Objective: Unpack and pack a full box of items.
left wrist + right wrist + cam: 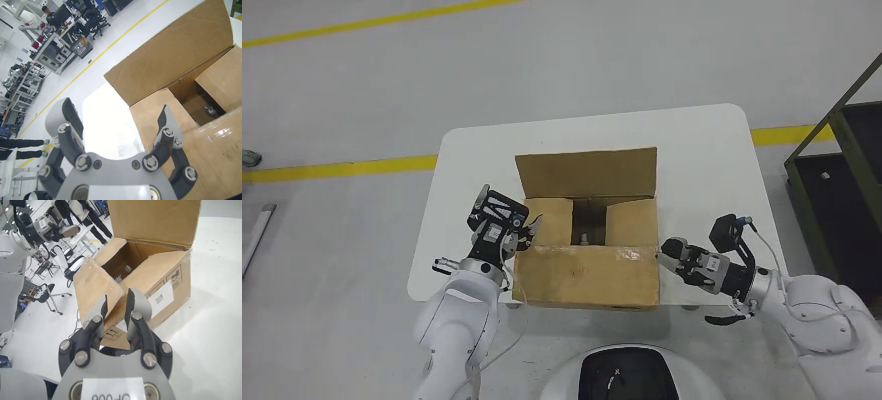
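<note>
Left gripper [115, 103] spread wide beside box [170, 62]; right gripper [118, 293] narrowly parted astride its near flap [92, 281]

You had the box [587, 275] on the table [712, 140], nearer its 6 o'clock edge. Its raised flap [587, 172] stood at 12 o'clock. The left gripper [525, 224] sat at the box's 9 o'clock, the right gripper [666, 250] at 3 o'clock. An item [587, 238] lay inside, between the side flaps [552, 222].

Grey floor [342, 80], yellow lines [342, 168]
</note>
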